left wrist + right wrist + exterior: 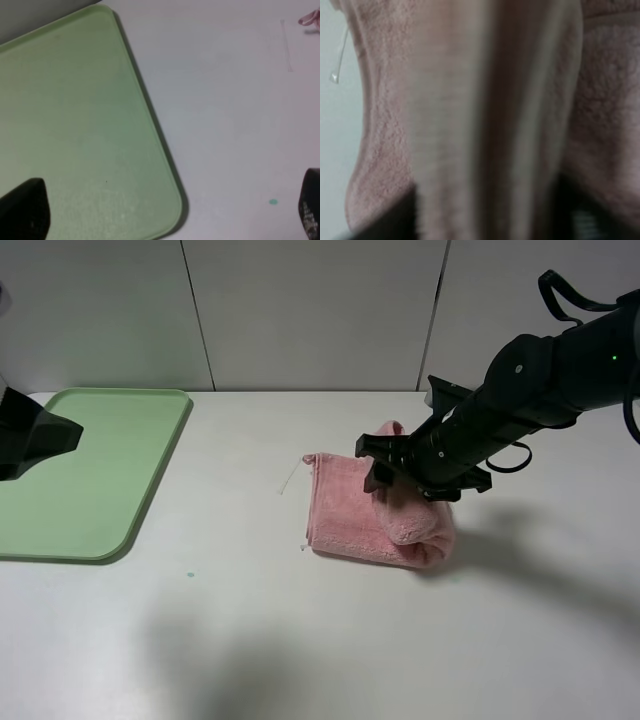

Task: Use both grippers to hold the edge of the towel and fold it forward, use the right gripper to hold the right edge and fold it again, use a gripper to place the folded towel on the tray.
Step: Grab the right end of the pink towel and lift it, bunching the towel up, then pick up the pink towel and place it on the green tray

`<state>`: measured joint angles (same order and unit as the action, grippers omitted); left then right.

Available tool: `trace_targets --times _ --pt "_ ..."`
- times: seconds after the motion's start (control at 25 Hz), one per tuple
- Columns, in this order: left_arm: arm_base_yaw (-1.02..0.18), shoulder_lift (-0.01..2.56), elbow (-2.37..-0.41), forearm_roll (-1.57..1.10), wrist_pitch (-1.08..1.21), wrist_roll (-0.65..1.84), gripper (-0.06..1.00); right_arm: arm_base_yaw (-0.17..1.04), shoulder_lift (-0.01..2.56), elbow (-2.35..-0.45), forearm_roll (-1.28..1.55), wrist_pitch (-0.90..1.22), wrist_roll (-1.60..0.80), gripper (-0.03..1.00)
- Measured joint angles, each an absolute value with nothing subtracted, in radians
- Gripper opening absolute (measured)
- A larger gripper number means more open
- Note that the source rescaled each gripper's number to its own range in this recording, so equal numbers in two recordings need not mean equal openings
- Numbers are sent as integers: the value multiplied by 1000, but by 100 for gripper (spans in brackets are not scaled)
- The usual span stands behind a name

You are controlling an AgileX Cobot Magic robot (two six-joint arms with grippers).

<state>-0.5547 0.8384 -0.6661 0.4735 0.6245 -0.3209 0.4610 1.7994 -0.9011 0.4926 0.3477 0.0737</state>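
A pink towel (345, 510) lies folded on the white table near the middle. My right gripper (387, 472) is opening just above the towel's right part, which lies folded over the rest. The right wrist view is filled with close, blurred towel (385, 125), and the dark fingertips show along its bottom edge. A green tray (90, 480) lies at the left. My left gripper (35, 435) hovers over the tray, open and empty. In the left wrist view its two fingertips (22, 212) stand far apart, the left one above the tray (75, 110) and the right one above the table, and a corner of the towel (310, 19) shows.
A loose white thread (290, 478) lies on the table just left of the towel; it also shows in the left wrist view (286, 47) and the right wrist view (340, 55). A small green speck (190, 574) marks the table. A panelled wall stands behind.
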Motion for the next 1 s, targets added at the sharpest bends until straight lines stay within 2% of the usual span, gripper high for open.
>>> trace_targets --times 0.08,0.2,0.48,0.8,1.0 --pt "-555 838 -666 473 625 -321 100 461 1799 -901 500 345 73 93" --pt "-555 838 -666 473 625 -321 100 461 1799 -901 512 342 73 98" --pt "-555 838 -666 473 625 -321 100 485 1759 -901 575 315 74 100" --pt "-555 838 -666 473 625 -321 100 579 1697 -901 700 233 78 100" --pt "-555 838 -666 473 625 -321 100 617 1658 -901 678 229 74 100"
